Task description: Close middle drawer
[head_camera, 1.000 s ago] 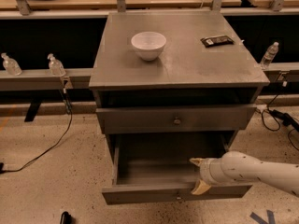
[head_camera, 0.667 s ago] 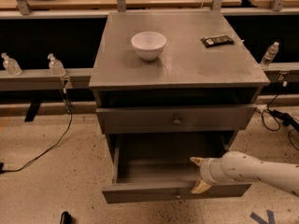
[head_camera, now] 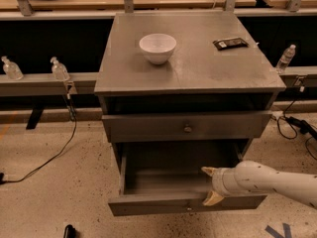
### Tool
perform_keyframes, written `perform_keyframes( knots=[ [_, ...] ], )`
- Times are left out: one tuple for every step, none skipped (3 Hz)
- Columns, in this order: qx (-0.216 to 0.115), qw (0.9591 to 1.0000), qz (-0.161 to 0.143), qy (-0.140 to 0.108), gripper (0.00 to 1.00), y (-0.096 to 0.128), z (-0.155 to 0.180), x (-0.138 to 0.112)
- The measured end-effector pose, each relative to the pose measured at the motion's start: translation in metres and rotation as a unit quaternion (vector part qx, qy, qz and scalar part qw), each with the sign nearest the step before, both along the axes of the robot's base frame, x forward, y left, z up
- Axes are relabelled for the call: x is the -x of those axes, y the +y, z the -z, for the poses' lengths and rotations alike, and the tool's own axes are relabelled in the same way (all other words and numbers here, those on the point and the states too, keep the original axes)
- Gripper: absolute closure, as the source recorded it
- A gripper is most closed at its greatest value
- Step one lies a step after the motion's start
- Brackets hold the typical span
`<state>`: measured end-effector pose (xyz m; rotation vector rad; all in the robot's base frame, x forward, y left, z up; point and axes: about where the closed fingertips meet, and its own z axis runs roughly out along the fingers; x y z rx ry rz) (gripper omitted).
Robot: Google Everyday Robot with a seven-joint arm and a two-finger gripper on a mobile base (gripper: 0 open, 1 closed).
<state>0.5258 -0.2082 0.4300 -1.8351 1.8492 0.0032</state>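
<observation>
Nearest, the middle drawer [head_camera: 163, 205] stands pulled well out of the grey cabinet [head_camera: 106, 108], its shallow box open to view. The gripper [head_camera: 210, 185] sits at the right part of the drawer's front panel, fingers spread and released, grasping nothing. Above it is the upper drawer front [head_camera: 148, 128]. Farther back, a white bowl [head_camera: 157, 47] and a dark packet [head_camera: 230, 43] rest on top of the cabinet.
</observation>
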Motion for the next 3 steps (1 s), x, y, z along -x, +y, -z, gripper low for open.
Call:
perform_keyframes(
  knots=[
    [0.000, 1.0000, 0.000, 0.000, 0.30, 0.0000, 0.0000, 0.0000],
    [0.000, 1.0000, 0.000, 0.000, 0.20, 0.0000, 0.0000, -0.0001],
    [0.000, 1.0000, 0.000, 0.000, 0.07, 0.0000, 0.0000, -0.0001]
  ],
)
